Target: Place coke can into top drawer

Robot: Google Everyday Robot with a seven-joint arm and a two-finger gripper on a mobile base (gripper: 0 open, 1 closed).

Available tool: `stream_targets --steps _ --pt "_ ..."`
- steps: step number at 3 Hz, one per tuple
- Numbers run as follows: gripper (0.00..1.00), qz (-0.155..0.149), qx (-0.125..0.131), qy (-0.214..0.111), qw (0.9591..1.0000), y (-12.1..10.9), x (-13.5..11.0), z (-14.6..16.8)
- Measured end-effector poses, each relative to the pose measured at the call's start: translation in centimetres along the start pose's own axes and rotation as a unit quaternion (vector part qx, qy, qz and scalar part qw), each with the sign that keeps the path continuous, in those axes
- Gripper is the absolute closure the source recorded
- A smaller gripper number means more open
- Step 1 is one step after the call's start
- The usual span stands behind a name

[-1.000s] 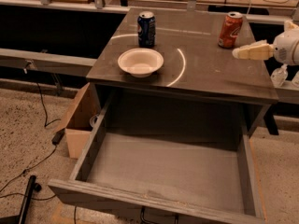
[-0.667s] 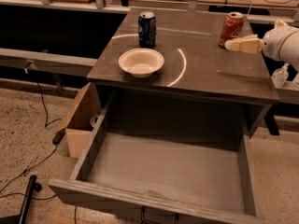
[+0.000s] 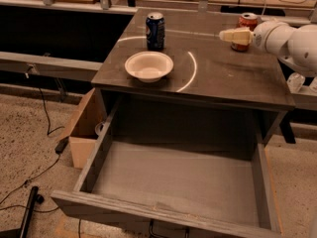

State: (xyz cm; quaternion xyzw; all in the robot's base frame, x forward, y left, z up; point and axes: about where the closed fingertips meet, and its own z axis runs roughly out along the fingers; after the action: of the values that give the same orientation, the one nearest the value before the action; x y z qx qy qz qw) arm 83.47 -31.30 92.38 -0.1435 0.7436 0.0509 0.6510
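Dark cabinet top (image 3: 223,78) holds the coke can (image 3: 247,22) upright, well right of the white bowl (image 3: 148,66) and farther back. The gripper (image 3: 228,34) lies level across the can's near side, tip pointing bowlward. Whether it is open or closed cannot be told. The top drawer (image 3: 99,157) gapes below the bowl.

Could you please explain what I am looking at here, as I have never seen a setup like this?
This is one camera view, looking down at a cabinet from its front. The white arm at the right belongs to a mobile robot; its gripper hovers over the cabinet's top, right by the coke can. A blue can and a white bowl also stand on top. Below, the top drawer is pulled open with nothing inside. Whether the gripper is open or closed, I cannot tell, but it does not grip the can.
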Motion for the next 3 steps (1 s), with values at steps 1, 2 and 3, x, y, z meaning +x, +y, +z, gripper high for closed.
stream_targets --steps 1,2,3 --pt "0.0 0.019 0.024 0.019 0.9994 -0.6 1.1 2.9" --pt "0.19 0.029 0.042 0.035 0.9981 -1.5 2.5 4.3" --pt "0.5 0.032 0.05 0.047 0.9971 -2.3 3.6 4.5"
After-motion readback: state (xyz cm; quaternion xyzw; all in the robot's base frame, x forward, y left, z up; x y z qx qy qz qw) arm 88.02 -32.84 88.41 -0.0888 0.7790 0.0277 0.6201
